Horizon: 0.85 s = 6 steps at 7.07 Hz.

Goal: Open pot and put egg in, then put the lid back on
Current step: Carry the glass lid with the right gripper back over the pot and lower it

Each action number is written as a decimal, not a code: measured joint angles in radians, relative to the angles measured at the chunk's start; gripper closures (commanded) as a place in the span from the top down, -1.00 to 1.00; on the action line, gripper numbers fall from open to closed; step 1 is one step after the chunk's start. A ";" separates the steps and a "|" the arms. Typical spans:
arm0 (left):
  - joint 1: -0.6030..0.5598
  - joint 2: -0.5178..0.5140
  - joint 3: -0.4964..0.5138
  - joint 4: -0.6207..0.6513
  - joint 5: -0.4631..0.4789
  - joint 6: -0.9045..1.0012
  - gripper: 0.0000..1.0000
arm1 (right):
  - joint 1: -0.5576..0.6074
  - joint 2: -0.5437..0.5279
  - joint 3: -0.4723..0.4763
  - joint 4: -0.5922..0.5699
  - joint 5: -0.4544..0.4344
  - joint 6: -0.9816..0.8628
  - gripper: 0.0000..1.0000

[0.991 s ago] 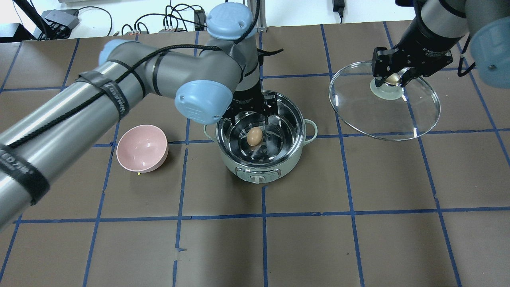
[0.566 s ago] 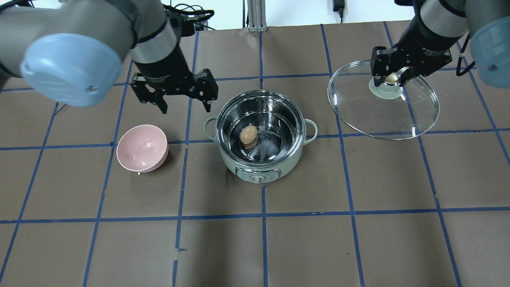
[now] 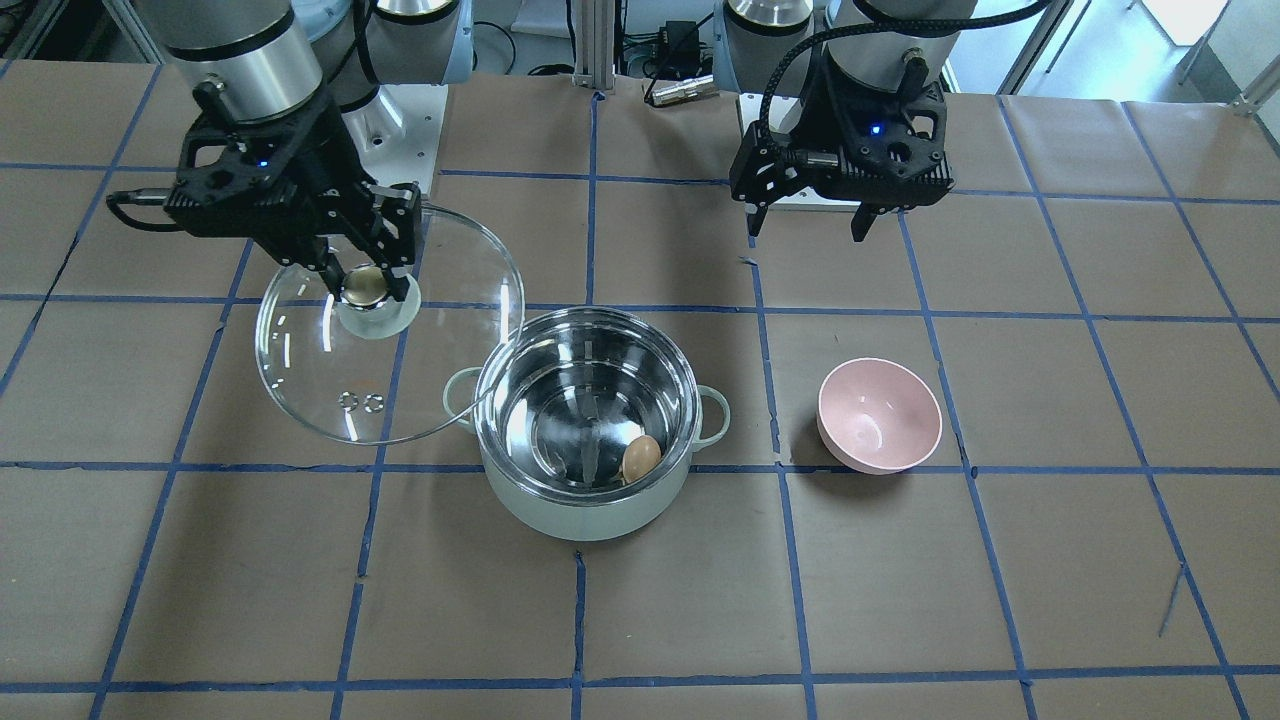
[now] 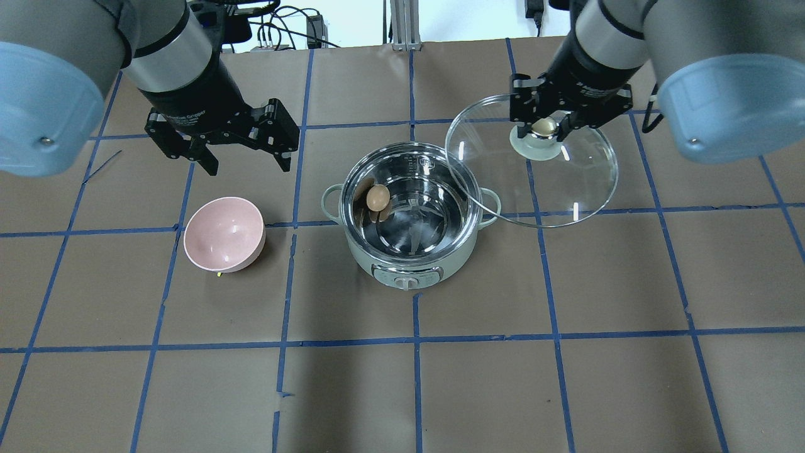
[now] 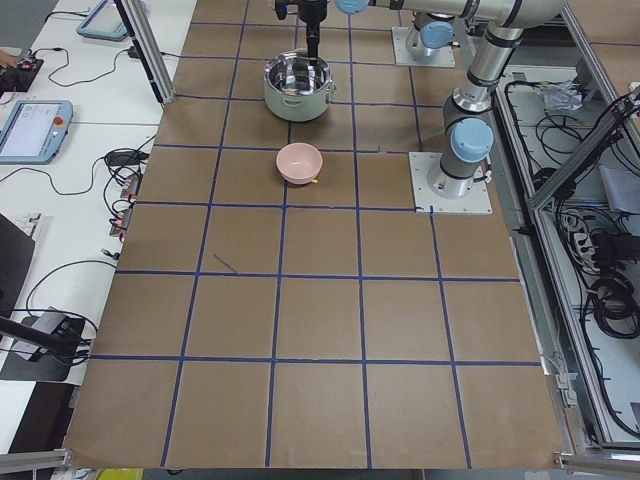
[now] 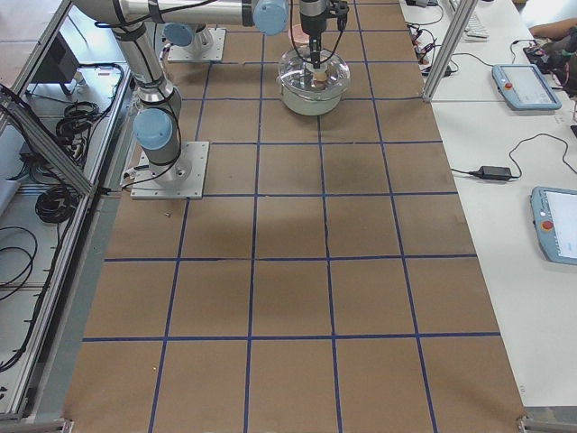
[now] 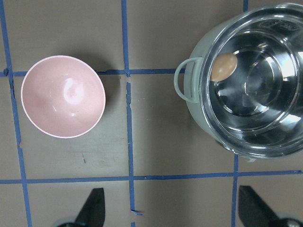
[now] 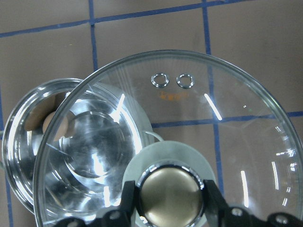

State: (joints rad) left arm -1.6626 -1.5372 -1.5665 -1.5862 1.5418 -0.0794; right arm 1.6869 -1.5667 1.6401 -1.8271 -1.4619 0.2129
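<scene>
The mint-green pot [image 4: 412,251] [image 3: 590,510] [image 7: 191,101] stands uncovered mid-table. The tan egg [image 4: 377,197] [image 3: 641,457] [image 7: 223,66] [image 8: 49,125] lies inside it against the steel wall. My right gripper [image 4: 544,128] [image 3: 367,285] [image 8: 170,195] is shut on the knob of the glass lid [image 4: 566,182] [image 3: 300,360] [image 8: 246,137], held in the air with its edge overlapping the pot's rim. My left gripper [image 4: 246,162] [image 3: 808,225] [image 7: 180,210] hangs open and empty above the table, behind the pink bowl.
A pink bowl [image 4: 224,233] [image 3: 880,415] [image 7: 63,96] [image 5: 299,162] sits on the robot's left of the pot. Cables and power bricks lie along the far table edge behind the arms. Brown paper with blue tape lines covers the table [image 4: 415,390].
The left gripper left the pot, rising and moving left to behind the bowl. The egg rolled to the pot's wall. The right gripper carried the lid left until it overlaps the pot's rim.
</scene>
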 measured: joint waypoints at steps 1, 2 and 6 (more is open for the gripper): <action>-0.001 0.014 -0.009 0.013 0.004 0.000 1.00 | 0.077 0.025 -0.001 -0.047 -0.006 0.089 -0.32; -0.002 0.021 -0.023 0.021 0.007 0.002 1.00 | 0.152 0.057 0.000 -0.104 -0.013 0.172 -0.32; 0.002 0.033 -0.036 0.031 0.010 0.045 1.00 | 0.276 0.150 0.033 -0.260 -0.033 0.276 -0.33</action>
State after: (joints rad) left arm -1.6602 -1.5043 -1.6028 -1.5555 1.5520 -0.0349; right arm 1.9629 -1.4172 1.6732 -2.0872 -1.4950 0.4886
